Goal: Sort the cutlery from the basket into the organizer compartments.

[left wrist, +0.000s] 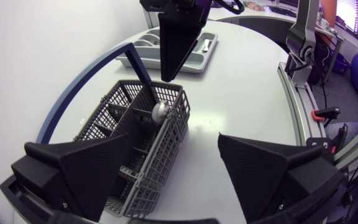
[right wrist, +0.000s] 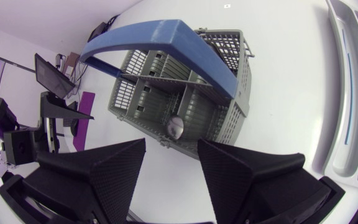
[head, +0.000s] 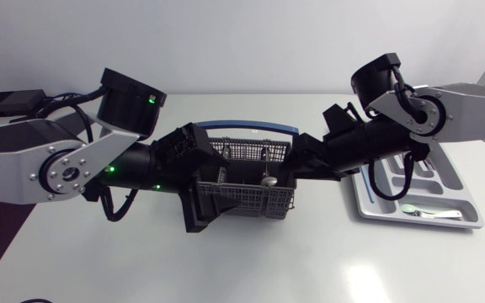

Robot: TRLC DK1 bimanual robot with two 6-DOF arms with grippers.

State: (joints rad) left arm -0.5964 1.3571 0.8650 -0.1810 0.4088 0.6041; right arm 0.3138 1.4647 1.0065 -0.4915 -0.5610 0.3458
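- The picking step is judged to be in hand. The right gripper (right wrist: 171, 148) is held low over the grey mesh plastic basket with the arched blue handle (right wrist: 185, 93). Its two black wedge fingers are parted by a narrow gap and nothing is gripped.
- A silver metal piece of cutlery with a rounded shiny end (right wrist: 176, 126) is seen standing upright in a basket compartment, just ahead of that gap and untouched.
- The left gripper (left wrist: 173, 152) is spread wide and nothing is grasped. One finger is over the basket's near corner and the other is well clear over the white table (left wrist: 241, 93).
- In the head view the basket is found at the table's middle, with the light grey compartmented organizer tray (head: 457, 189) at its 3 o'clock. One silver utensil (head: 432, 215) is already laid along the tray's 6 o'clock side.
- The next move is judged to call for a short descent that brings the rounded end between the fingers. A firm closing is then needed, and a straight lift clear of the mesh and the handle.
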